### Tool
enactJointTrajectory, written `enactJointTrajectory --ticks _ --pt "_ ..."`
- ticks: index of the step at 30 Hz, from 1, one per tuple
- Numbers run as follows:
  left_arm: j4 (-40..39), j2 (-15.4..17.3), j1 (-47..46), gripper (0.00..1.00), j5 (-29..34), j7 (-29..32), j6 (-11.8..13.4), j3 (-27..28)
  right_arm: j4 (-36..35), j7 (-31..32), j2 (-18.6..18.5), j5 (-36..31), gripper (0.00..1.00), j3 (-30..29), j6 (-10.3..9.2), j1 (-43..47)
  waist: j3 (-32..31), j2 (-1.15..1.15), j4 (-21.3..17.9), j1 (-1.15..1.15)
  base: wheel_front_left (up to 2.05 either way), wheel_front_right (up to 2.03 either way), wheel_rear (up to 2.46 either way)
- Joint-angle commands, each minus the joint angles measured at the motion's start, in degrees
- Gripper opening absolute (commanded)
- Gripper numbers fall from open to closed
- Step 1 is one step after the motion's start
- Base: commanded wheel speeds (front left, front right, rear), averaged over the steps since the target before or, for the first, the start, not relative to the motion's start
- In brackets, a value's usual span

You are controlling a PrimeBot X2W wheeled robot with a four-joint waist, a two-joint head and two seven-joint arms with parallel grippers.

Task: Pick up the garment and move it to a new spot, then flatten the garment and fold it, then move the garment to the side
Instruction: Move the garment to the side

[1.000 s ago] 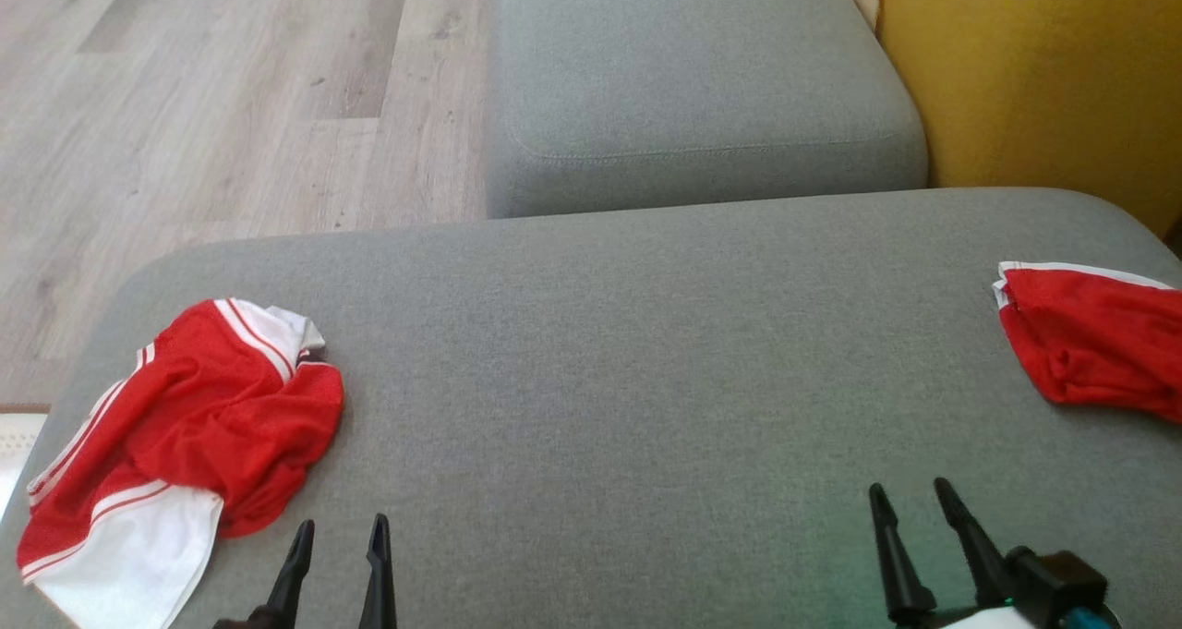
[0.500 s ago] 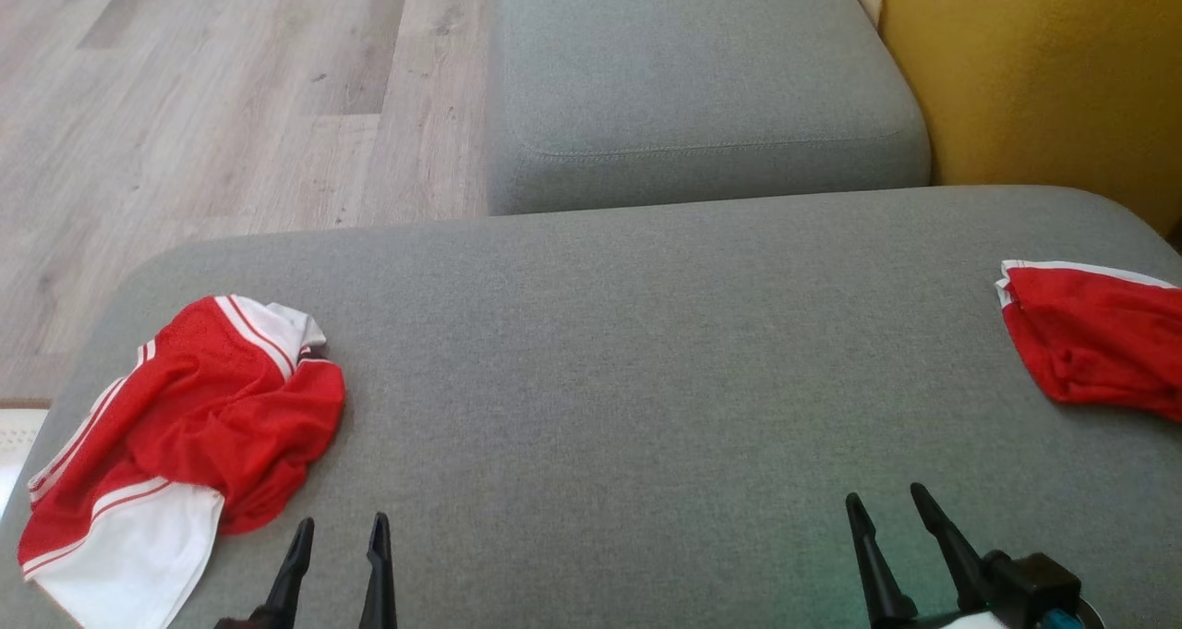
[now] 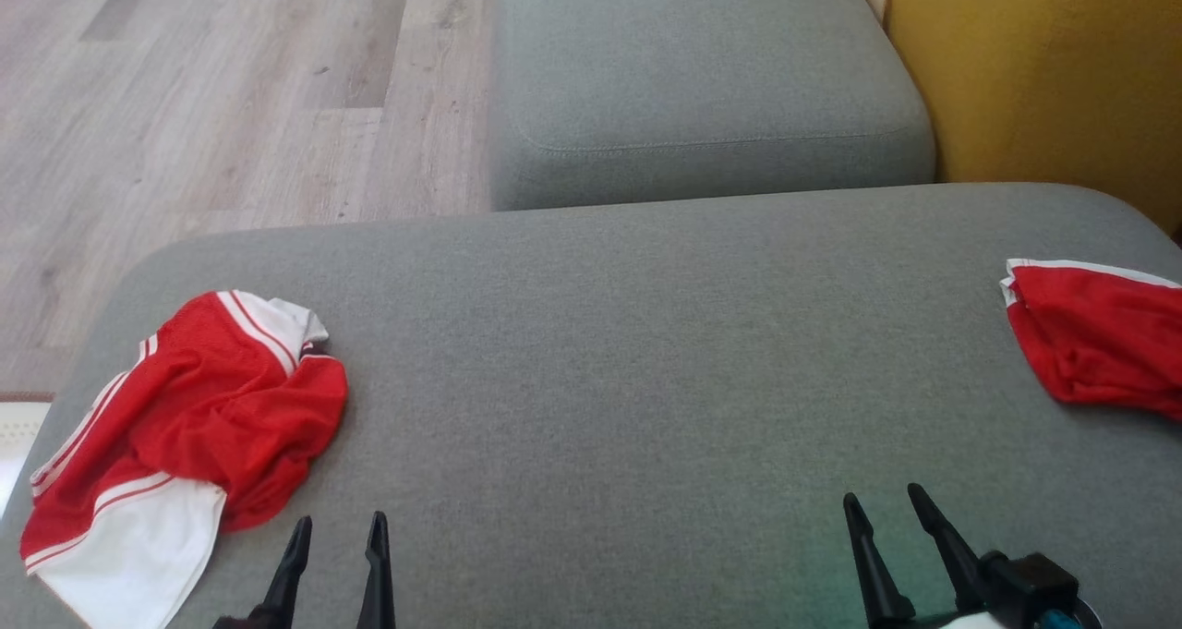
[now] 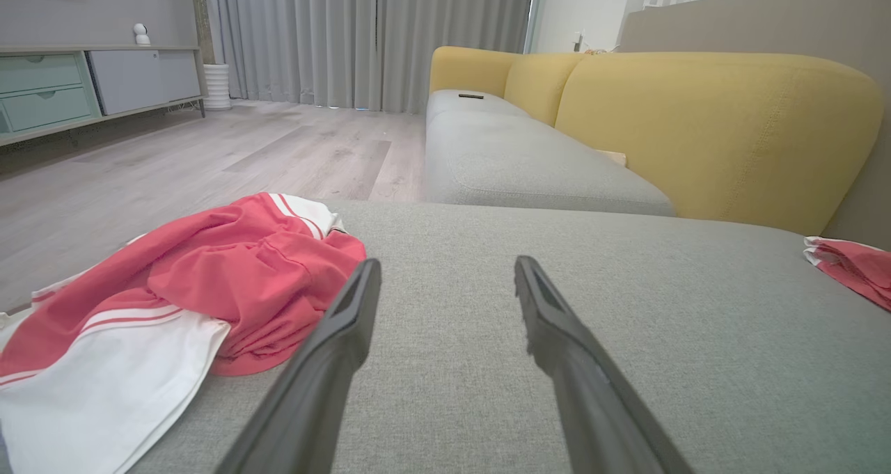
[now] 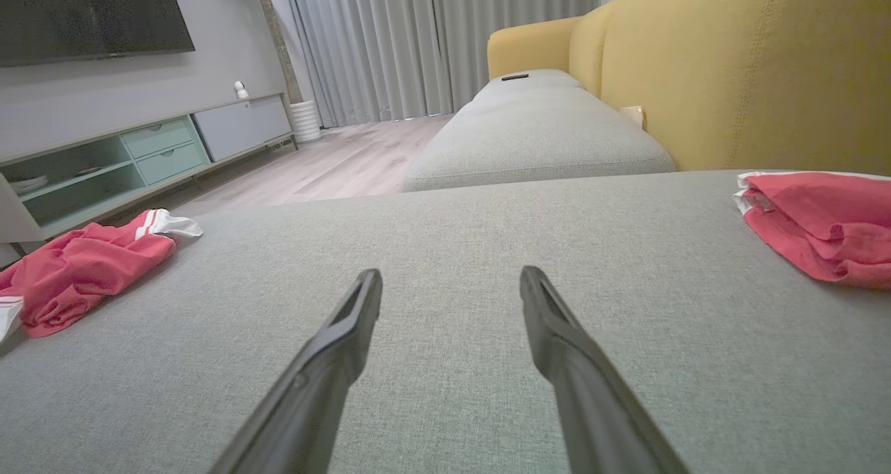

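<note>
So: crumpled red-and-white garment [image 3: 185, 426] lies at left edge of grey sofa cushion [image 3: 646, 352], white part reaching cushion's near-left corner. Left pincer [image 3: 341, 518] and right pincer [image 3: 881, 493] both spread, empty, over cushion's near edge. Risks — thin pinch drags bunch off cushion's left edge; confusion with folded red garment [image 3: 1099, 343] at cushion's right edge.

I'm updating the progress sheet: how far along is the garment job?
Done, seemingly: a folded garment lies at the right edge of the cushion. In hand: nothing; the left tool and right tool are open and empty, above bare cushion. Left: the crumpled garment at the left end is not yet picked up, flattened, folded or set aside.
</note>
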Motion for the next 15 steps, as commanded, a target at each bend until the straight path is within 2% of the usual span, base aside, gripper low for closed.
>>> enactJointTrajectory --ticks 1,8,15 --pt "-1.82 -0.49 -3.27 1.00 0.54 -0.31 -0.17 2.14 -1.89 -0.63 -0.92 -0.13 1.00 1.34 0.37 -2.69 0.09 0.00 0.25 0.00 0.00 0.00 0.00" --pt "-1.77 -0.49 -3.66 1.00 1.15 -0.31 -0.55 2.54 -2.84 -0.63 -0.55 0.05 1.00 1.08 0.37 -1.74 0.50 0.00 3.58 0.00 0.00 0.00 0.00" --pt "-1.65 -0.49 -3.47 1.00 2.06 -0.31 -1.24 2.72 -3.35 -0.63 0.08 0.28 1.00 1.51 0.37 -1.41 1.34 0.00 10.58 0.00 0.00 0.00 0.00"
